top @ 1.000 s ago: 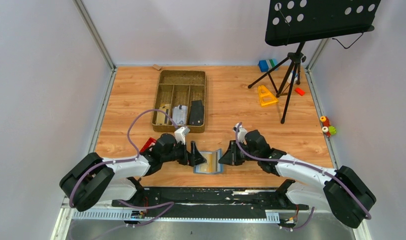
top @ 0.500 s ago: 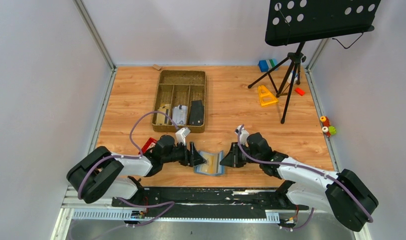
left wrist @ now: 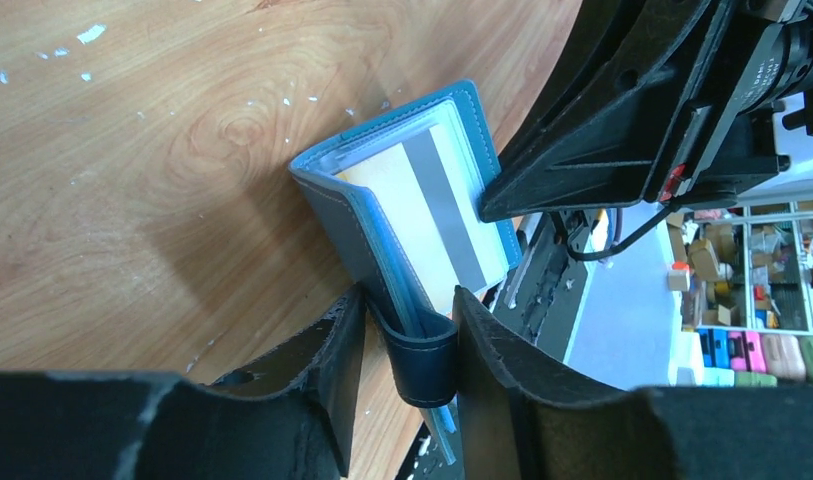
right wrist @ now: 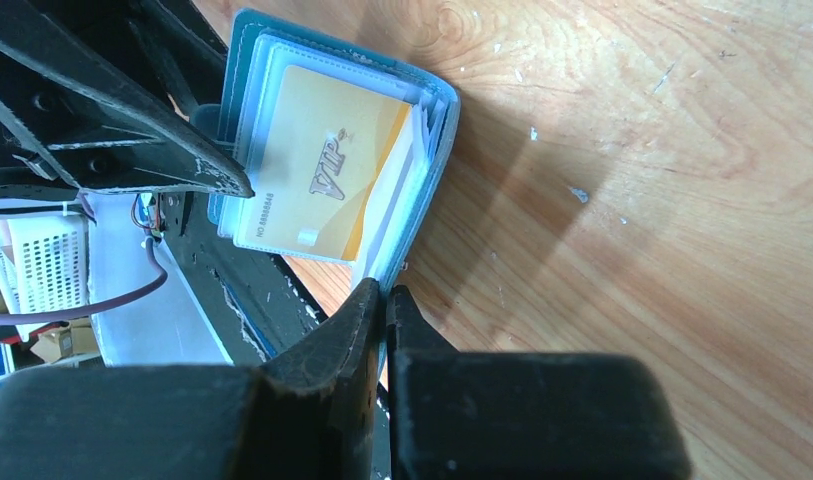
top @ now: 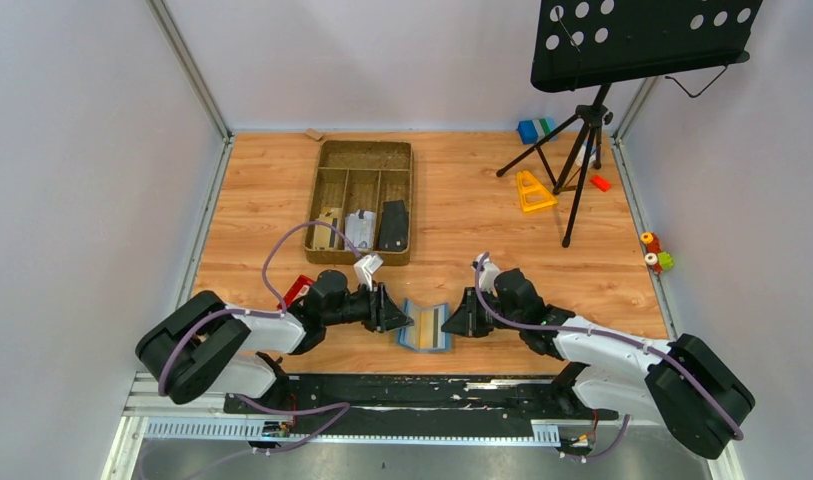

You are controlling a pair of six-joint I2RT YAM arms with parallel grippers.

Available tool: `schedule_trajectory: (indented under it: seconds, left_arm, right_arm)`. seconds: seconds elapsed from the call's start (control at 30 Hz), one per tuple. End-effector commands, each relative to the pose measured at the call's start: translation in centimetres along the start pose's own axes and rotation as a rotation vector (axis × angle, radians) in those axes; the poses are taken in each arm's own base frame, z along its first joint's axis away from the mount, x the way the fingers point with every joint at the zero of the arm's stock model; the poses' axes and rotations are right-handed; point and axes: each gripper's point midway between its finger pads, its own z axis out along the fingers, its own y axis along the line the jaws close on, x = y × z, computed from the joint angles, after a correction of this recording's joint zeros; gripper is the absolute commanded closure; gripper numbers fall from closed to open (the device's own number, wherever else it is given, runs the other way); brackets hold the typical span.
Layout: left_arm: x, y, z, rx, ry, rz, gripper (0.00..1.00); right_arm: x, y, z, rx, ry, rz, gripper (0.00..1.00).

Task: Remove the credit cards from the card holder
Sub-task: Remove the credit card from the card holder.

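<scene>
The slate-blue card holder (top: 425, 327) lies open at the table's near edge, between my two grippers. A tan credit card (right wrist: 322, 180) printed "VIP" sits in its clear inner sleeve. The left wrist view shows a card's (left wrist: 422, 215) tan back with a grey stripe. My left gripper (top: 400, 320) is still closing its jaws around the holder's dark strap loop (left wrist: 427, 355). My right gripper (right wrist: 385, 292) is shut on the edge of the holder's right flap (right wrist: 432, 160).
A brown divided tray (top: 362, 152) with items stands behind the left arm. A red block (top: 299, 288) lies by the left wrist. At back right are a music stand tripod (top: 582, 150), a yellow triangle (top: 532, 190) and a blue-and-green block (top: 535, 130).
My left gripper's jaws have narrowed from wide open around the strap loop. The card holder has spread flatter and shows a striped card. The right gripper stays shut.
</scene>
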Motion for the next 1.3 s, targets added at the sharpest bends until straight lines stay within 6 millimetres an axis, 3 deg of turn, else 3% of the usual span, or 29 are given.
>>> schedule_trajectory:
  seconds: [0.0, 0.23, 0.37, 0.6, 0.8, 0.93, 1.03, 1.27]
  left_arm:
    - [-0.5, -1.1, 0.5, 0.072, -0.008, 0.024, 0.58]
    - [-0.4, -0.3, 0.6, 0.035, -0.013, 0.015, 0.88]
    - [-0.5, 0.1, 0.4, 0.003, -0.015, 0.026, 1.0]
    - [-1.0, 0.1, -0.1, -0.028, -0.038, 0.049, 1.0]
    - [-1.3, -0.2, -0.5, -0.033, -0.044, 0.059, 1.0]
    - [-1.5, -0.5, -0.7, -0.027, -0.055, 0.057, 1.0]
    - [-1.7, -0.7, -0.8, -0.026, -0.061, 0.054, 1.0]
    - [-1.7, -0.4, -0.8, -0.043, -0.069, 0.044, 1.0]
  right_arm:
    - [-0.7, 0.1, 0.1, -0.012, -0.047, -0.025, 1.0]
    - [-0.5, -0.6, -0.1, 0.025, -0.045, -0.032, 0.99]
    - [-1.1, -1.0, -0.7, 0.07, -0.068, -0.052, 0.91]
    - [-2.4, -0.8, -1.8, 0.107, -0.124, -0.078, 0.68]
    - [-2.9, 0.4, -2.6, 0.086, -0.125, -0.094, 0.67]
    - [-3.4, 0.2, -3.3, 0.121, -0.143, -0.103, 0.56]
    - [-3.7, 0.6, -3.6, 0.112, -0.159, -0.112, 0.56]
    - [-3.9, 3.5, -3.9, -0.032, -0.157, -0.167, 0.6]
